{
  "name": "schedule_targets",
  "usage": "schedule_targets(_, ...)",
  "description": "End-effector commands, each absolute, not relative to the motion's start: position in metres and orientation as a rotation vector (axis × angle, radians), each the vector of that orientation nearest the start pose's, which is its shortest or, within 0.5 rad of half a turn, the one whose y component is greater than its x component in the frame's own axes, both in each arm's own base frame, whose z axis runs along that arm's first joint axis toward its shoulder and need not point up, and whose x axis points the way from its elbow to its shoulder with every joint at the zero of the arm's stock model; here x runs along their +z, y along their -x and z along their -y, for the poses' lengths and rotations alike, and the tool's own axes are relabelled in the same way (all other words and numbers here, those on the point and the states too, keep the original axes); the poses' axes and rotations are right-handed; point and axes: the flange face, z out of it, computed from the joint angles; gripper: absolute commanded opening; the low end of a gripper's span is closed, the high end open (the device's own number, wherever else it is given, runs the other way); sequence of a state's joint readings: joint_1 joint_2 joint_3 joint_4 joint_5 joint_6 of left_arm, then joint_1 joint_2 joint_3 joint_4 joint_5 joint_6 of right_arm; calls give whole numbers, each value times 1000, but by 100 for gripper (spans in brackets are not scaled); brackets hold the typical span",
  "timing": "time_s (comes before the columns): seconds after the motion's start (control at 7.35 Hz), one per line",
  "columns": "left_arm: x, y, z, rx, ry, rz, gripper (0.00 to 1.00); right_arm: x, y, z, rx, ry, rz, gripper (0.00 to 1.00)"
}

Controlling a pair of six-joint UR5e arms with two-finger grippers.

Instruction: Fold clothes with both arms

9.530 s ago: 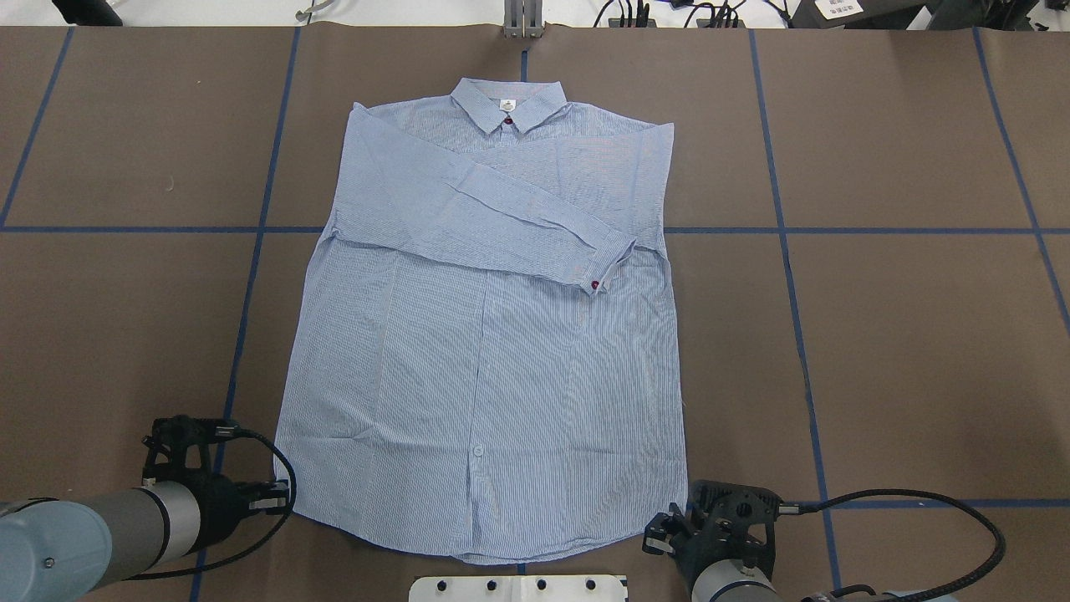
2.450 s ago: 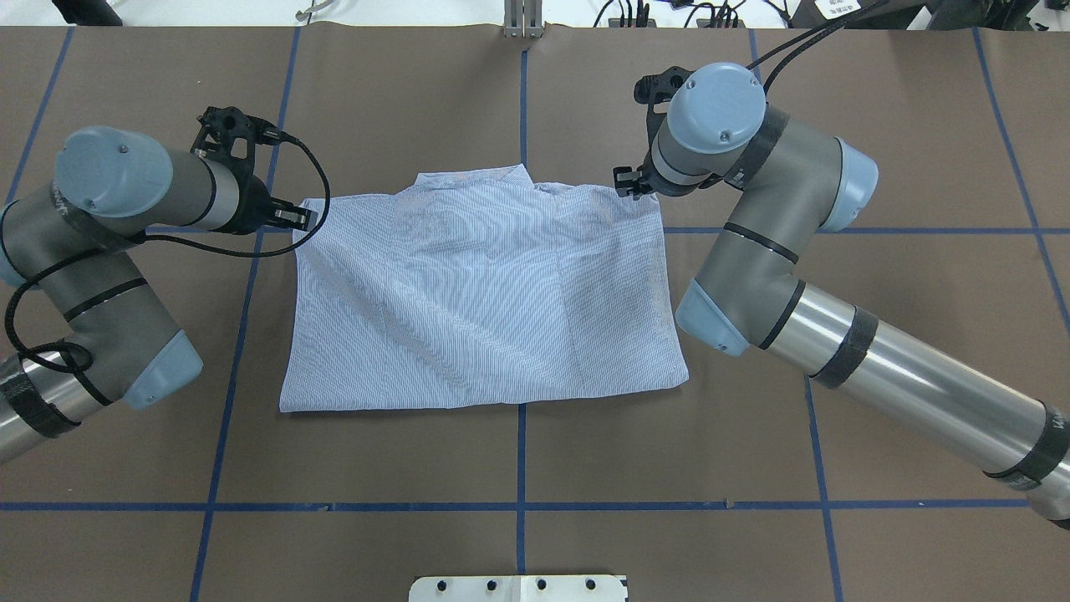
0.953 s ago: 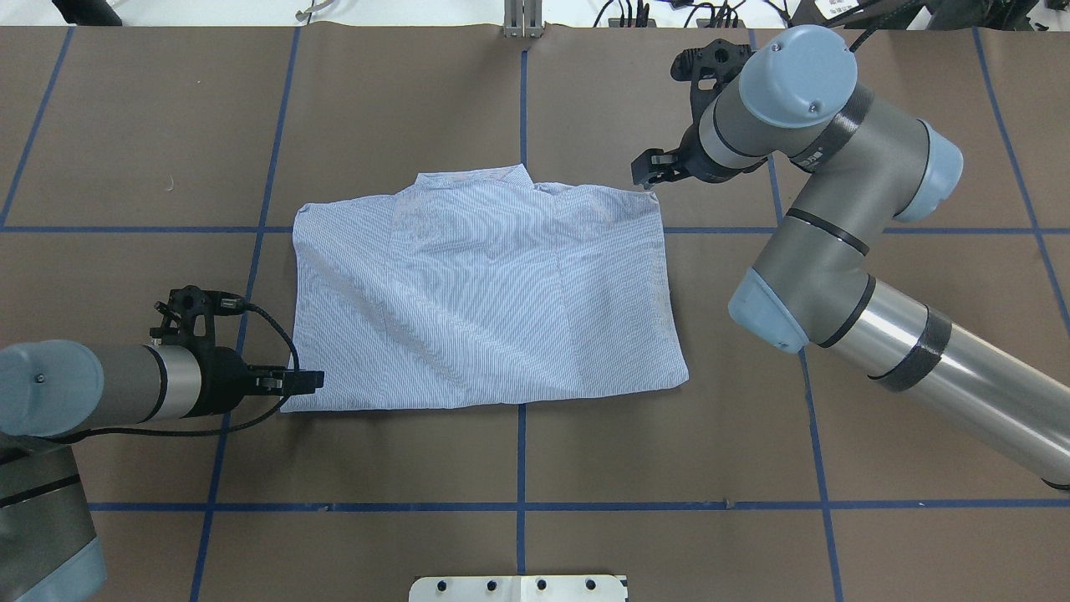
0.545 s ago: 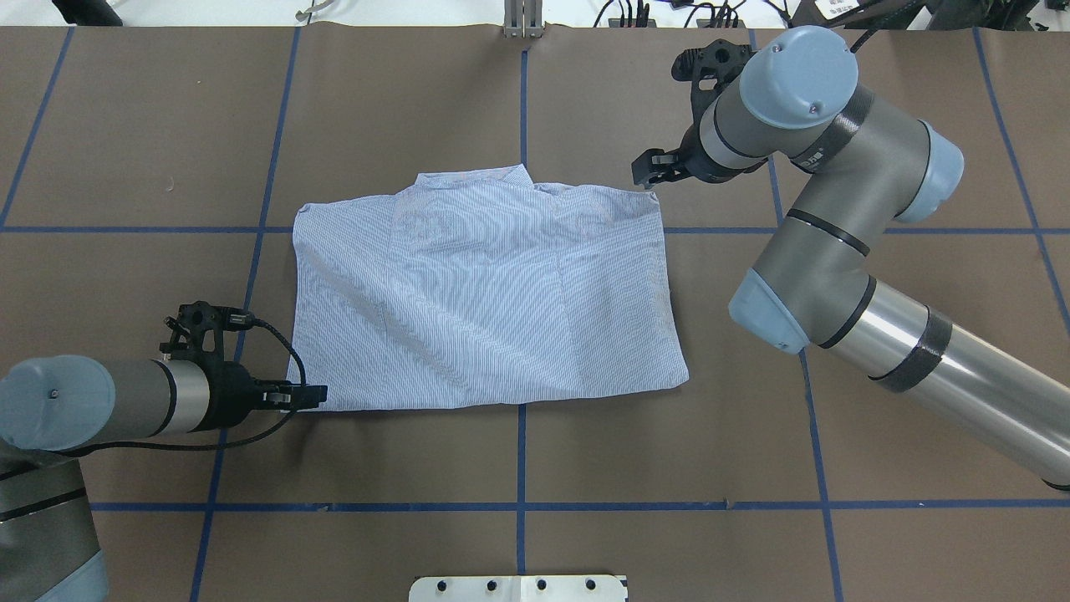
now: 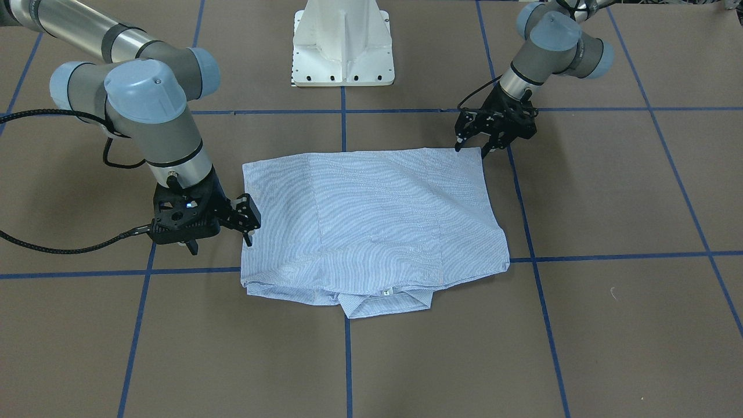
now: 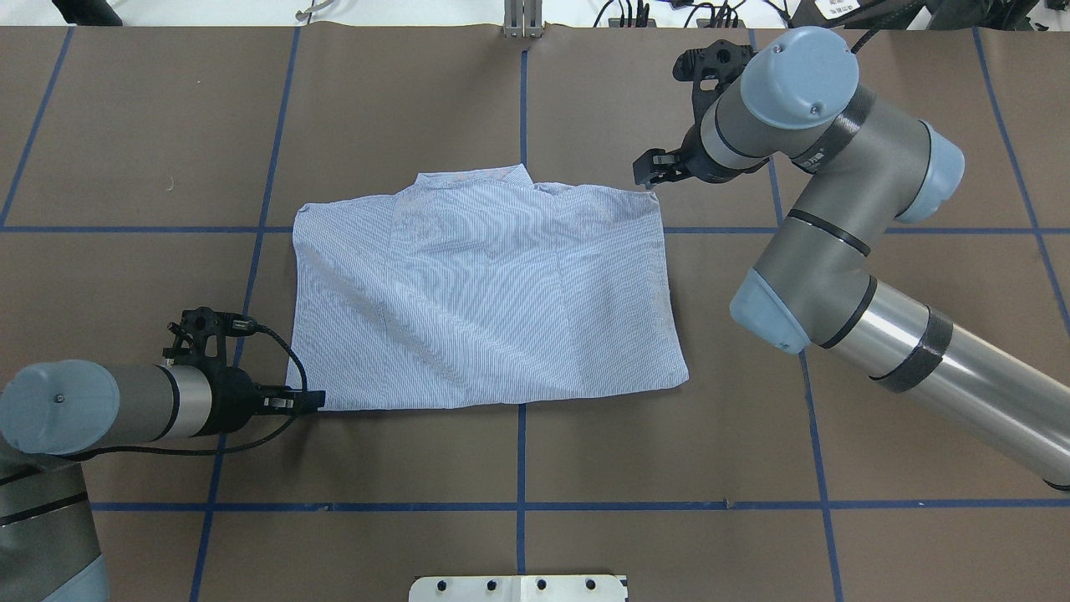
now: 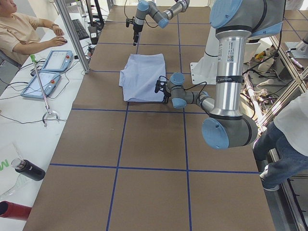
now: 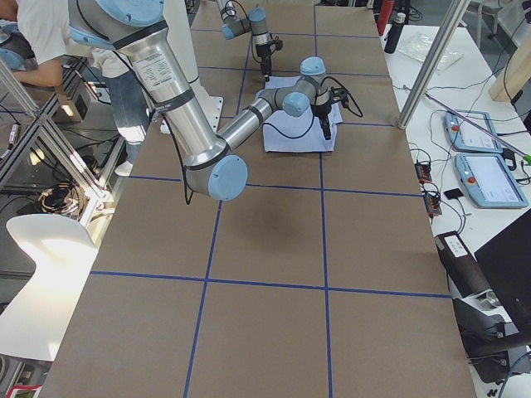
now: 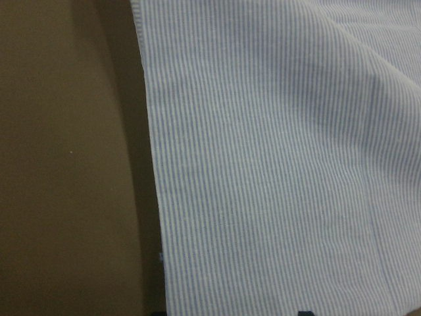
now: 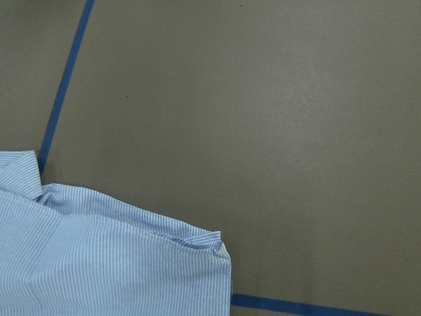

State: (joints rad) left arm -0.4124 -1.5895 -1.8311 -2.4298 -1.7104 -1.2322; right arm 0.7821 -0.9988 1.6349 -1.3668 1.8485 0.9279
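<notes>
Bare table lies open all round the shirt. The left gripper crowds its near left corner, the right gripper its far right corner; the white base plate stands well off its near edge.

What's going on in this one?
Mid-fold: a light blue, finely striped button shirt lies folded in half on the brown table, its collar poking out at the far edge. The robot's left hand, open, is at the near left corner; the right hand, open, is by the far right corner. Neither grips cloth.
</notes>
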Motion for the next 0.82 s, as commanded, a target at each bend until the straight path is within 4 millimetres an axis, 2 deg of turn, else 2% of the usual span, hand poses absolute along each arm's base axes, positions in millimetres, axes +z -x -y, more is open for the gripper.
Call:
schedule_targets(0.0,430,-429,311,21,-294,-1104,23,277,410,557,14,-348,802,100)
schedule_targets(0.14,430,-429,311,24,-294,-1104,0,281,409,556,15,-345,799,100)
schedule_targets(0.54,446,-412,307,29,-290,-1074,0,283,408,555,15,-344,798,100)
schedule_targets(0.68,457,-401,323,11,-312,-1040,0,283,408,555,15,-344,798,100)
